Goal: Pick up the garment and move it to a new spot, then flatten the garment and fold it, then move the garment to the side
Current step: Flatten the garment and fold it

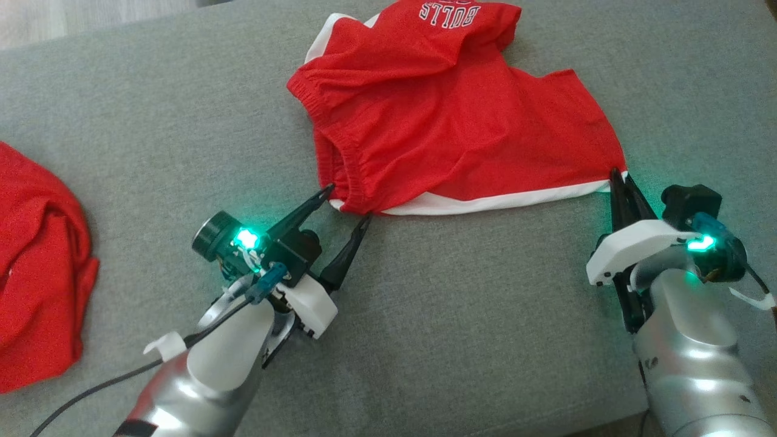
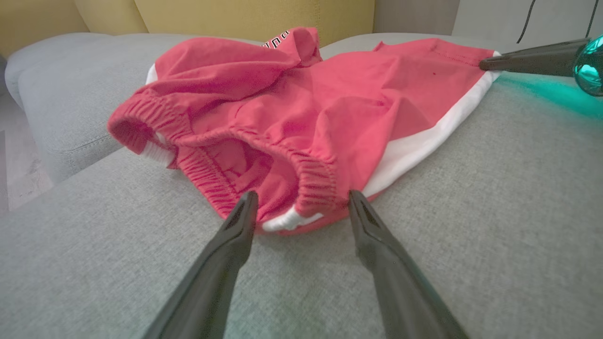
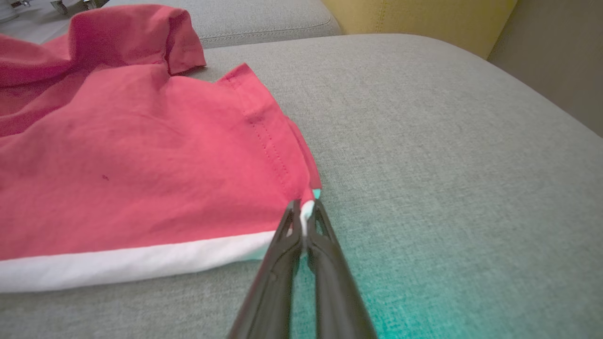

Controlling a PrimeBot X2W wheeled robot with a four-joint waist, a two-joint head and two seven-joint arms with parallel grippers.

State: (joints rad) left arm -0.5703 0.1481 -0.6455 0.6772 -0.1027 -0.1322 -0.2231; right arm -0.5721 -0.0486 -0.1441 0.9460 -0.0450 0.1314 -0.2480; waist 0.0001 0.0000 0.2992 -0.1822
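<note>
Nearest you, over the near half of the grey sofa cushion [image 1: 455,315], your left hand [image 1: 349,201] has its two dark fingers spread wide. One tip sits on each side of the near-left corner of the garment [image 1: 437,121], right at the cloth, with nothing pinched. From the left wrist, that hand [image 2: 302,195] looks straight at the bunched elastic waistband, which gapes open above a bit of white trim.

Toward the cushion's right edge, your right hand [image 1: 619,176] has its fingers pressed together, pinching the garment's near-right corner. The right wrist view shows the hand [image 3: 305,207] nipping the white end of the hem.

Between the two hands, the white stripe runs along the garment's near edge. Beyond it the red garment [image 3: 141,165] lies rumpled, reaching toward the cushion's far edge, where a folded-over flap bears the lettering "BULLS".

A second red cloth [image 1: 36,267] lies crumpled at the cushion's left edge, well apart. A yellow backrest [image 2: 235,14] rises behind.
</note>
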